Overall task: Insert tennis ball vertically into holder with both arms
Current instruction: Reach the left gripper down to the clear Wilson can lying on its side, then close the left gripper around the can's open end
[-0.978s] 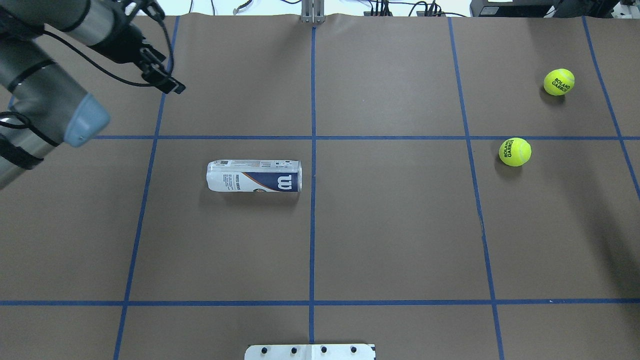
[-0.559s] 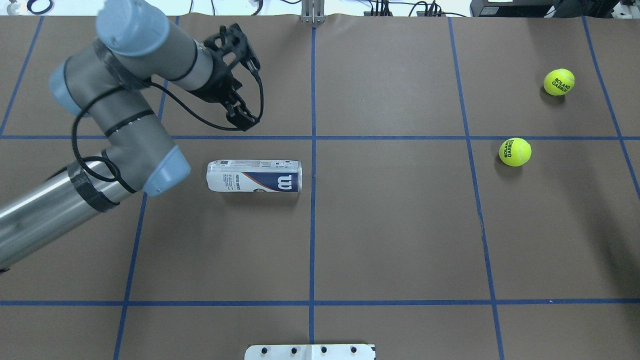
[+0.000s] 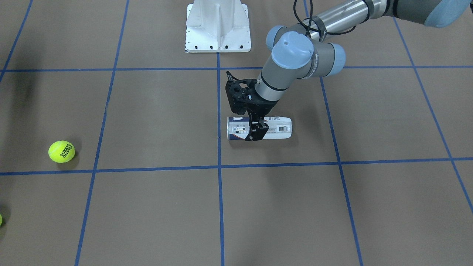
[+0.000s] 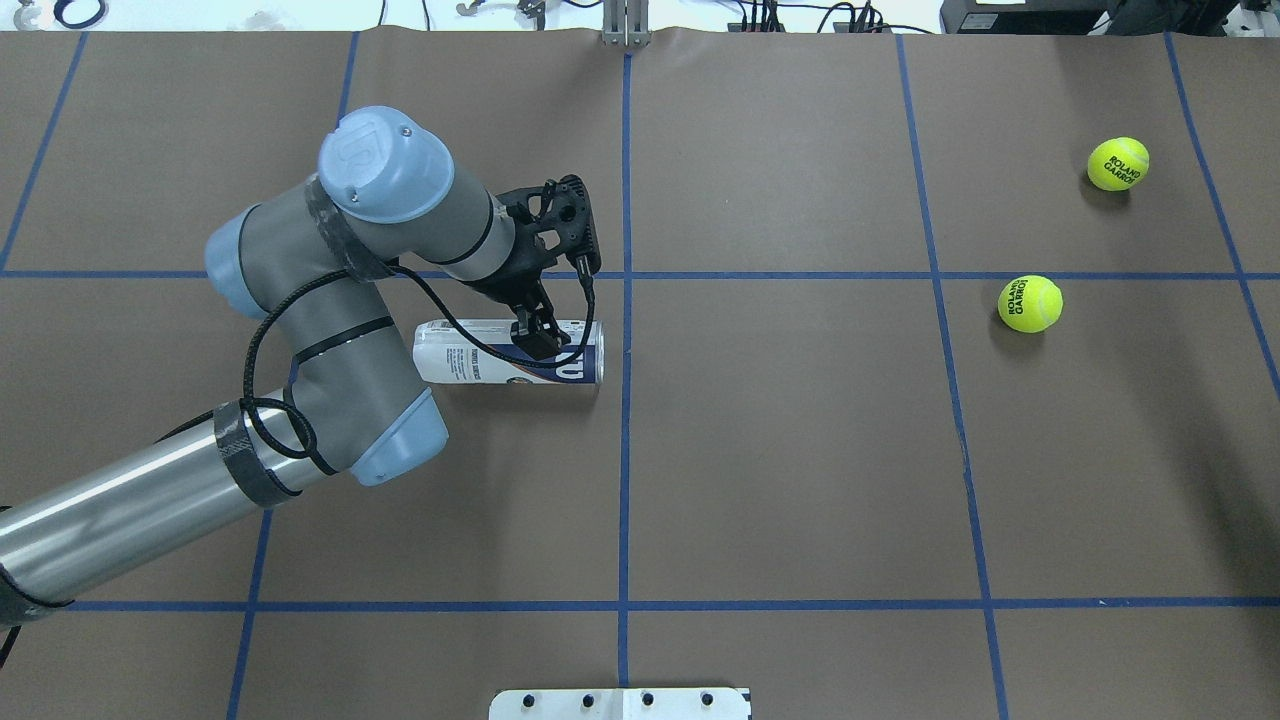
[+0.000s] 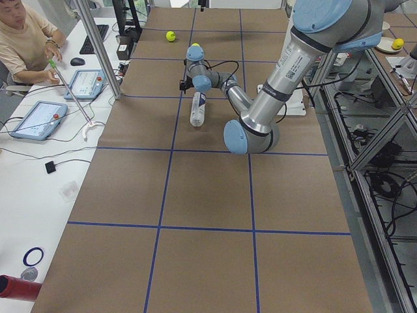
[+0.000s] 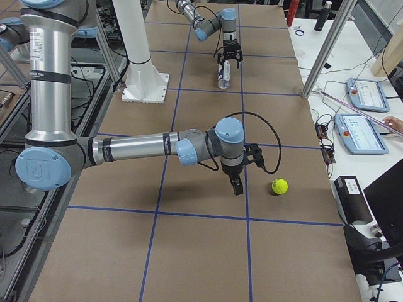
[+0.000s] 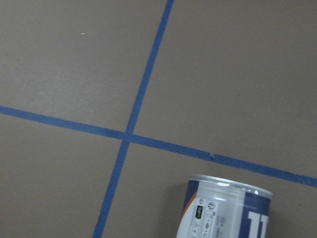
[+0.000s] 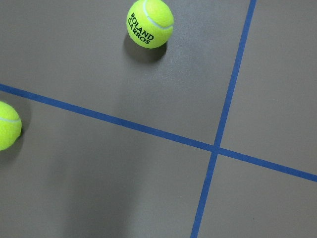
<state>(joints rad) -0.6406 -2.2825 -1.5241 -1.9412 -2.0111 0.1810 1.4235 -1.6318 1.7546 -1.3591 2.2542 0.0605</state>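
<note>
Brown table (image 4: pixel 800 450), blue tape grid (image 4: pixel 623 450); L end effector (image 4: pixel 536 338) above holder (image 4: pixel 460 362), spread unclear.

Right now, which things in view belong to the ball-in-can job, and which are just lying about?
Job: can; near ball and far ball (one needed, which one is unclear); left gripper, at the can; right gripper.
Lying about: white base; operators' tablets.
</note>
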